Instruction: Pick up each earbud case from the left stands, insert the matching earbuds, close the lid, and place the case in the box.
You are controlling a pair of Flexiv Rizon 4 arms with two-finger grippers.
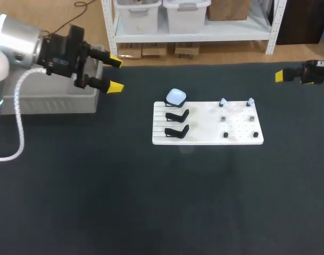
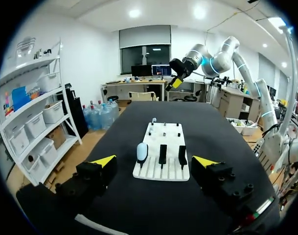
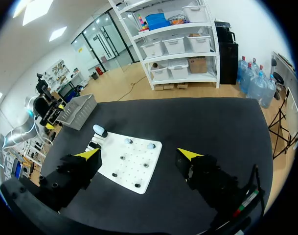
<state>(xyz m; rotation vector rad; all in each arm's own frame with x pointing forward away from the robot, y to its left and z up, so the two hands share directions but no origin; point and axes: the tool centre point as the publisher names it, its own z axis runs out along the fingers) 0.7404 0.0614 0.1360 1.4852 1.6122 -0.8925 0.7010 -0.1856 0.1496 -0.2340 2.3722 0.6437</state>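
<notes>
**One case on its stand**

The white earbud case [image 1: 176, 96] sits on a stand at the far left corner of the white board [image 1: 204, 137], mid-tabletop. The left gripper [image 1: 115, 73] hangs above the grey box [image 1: 55, 101] near the tabletop's far left corner, jaws apart. The right gripper [image 3: 139, 154], jaws also apart, is at the right edge.

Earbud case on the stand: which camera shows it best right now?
Left wrist view: the earbud case stands upright on the board, close and at full height. Head view shows only its pale top. Right wrist view shows it small, at the board's far corner.
</notes>
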